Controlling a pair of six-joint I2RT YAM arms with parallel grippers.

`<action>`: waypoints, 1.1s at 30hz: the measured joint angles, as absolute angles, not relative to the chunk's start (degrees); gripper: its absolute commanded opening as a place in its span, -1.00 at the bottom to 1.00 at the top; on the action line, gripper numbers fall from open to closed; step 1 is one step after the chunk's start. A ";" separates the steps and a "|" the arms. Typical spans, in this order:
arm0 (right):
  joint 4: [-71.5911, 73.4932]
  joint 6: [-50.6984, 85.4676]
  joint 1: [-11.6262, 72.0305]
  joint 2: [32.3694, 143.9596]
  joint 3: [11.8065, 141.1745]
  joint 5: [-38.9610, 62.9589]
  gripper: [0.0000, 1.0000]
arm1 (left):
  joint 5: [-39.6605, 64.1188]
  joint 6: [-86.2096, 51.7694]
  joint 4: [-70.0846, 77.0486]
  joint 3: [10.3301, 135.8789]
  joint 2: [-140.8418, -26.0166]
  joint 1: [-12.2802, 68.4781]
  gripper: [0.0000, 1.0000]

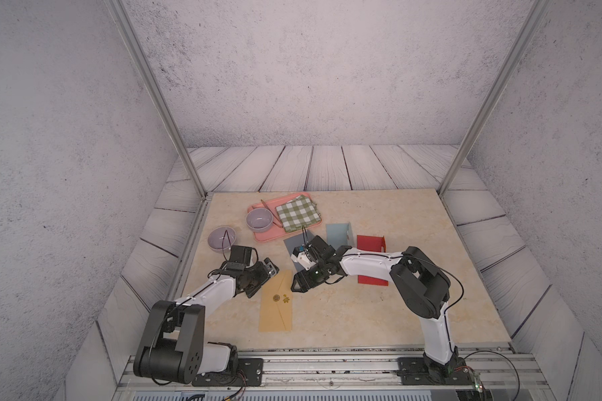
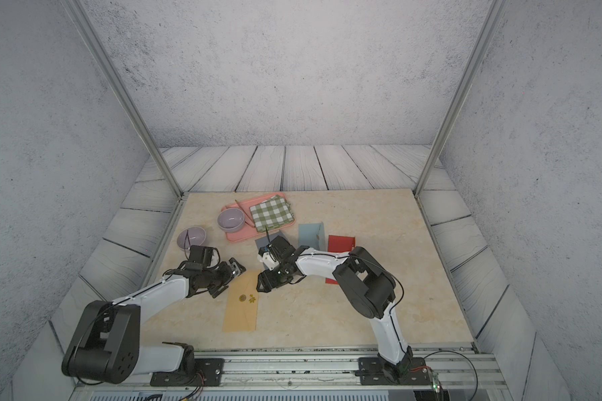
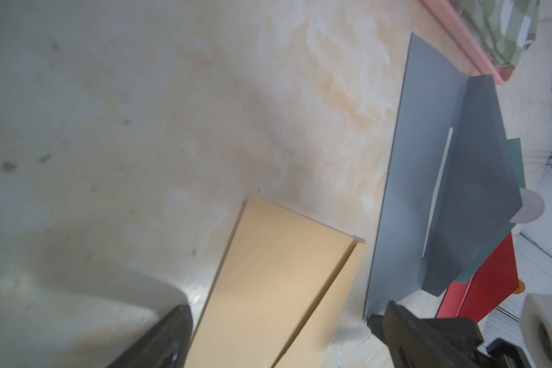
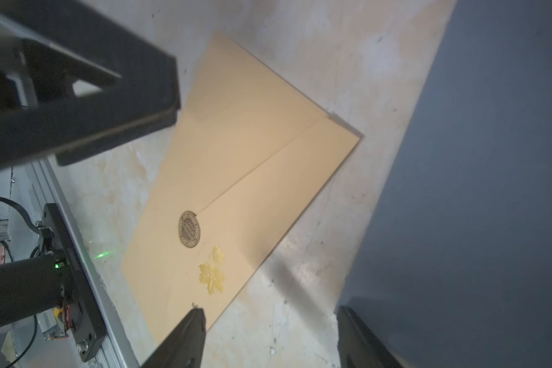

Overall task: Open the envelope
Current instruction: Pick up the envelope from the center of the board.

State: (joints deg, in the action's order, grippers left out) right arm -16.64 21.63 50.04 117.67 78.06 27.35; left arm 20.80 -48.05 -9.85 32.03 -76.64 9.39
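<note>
Both sets of jaws stand apart and empty beside the sealed tan envelope, flat on the table, with the left gripper at its far corner and the right gripper over its flap edge, so the approach seems in hand and next a fingertip must slip under that flap.

the tan envelope lies flat on the desk, flap side up and still closed, its long side running roughly front to back. a round brown seal sits over the flap's tip, with a gold leaf just beside it.
</note>
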 measured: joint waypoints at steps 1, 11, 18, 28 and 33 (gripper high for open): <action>-16.29 22.35 50.04 118.08 78.61 27.42 0.34 | 20.69 -48.12 -10.55 31.83 -76.14 9.39 0.98; -14.92 28.58 50.09 120.66 81.69 26.57 0.22 | 20.38 -49.54 -10.85 28.93 -73.19 9.39 0.76; -15.68 29.32 50.89 120.70 82.28 25.10 0.21 | 20.10 -49.98 -10.11 28.25 -72.93 9.37 0.68; -18.52 27.88 52.97 121.60 84.36 24.36 0.20 | 19.77 -50.30 -9.65 27.86 -72.99 9.37 0.62; -19.18 28.93 53.19 123.17 86.83 23.81 0.25 | 20.78 -50.76 -7.33 26.52 -72.66 9.37 0.54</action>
